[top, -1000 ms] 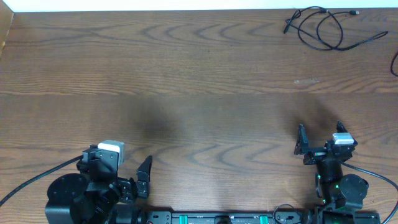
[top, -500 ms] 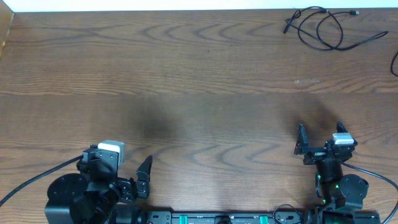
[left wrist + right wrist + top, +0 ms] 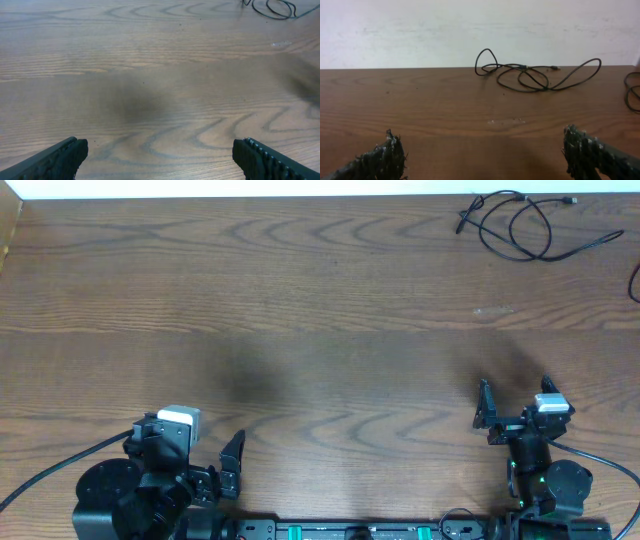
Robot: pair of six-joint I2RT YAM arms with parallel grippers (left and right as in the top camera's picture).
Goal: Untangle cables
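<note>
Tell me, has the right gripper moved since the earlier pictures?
No. The right gripper stays at the same spot below the pale scuff on the table.

1. The overhead camera looked straight down on the whole table (image 3: 320, 330)
2. The left wrist camera sat close behind the left gripper (image 3: 160, 150), facing forward
3. The right wrist camera sat likewise behind the right gripper (image 3: 482, 139); all views shared the cables (image 3: 535, 75) far ahead

Nothing has visibly changed: left gripper (image 3: 160, 157), right gripper (image 3: 492, 150) and the black cables (image 3: 520, 66) seem unmoved, though a tiny shift could escape these views.
</note>
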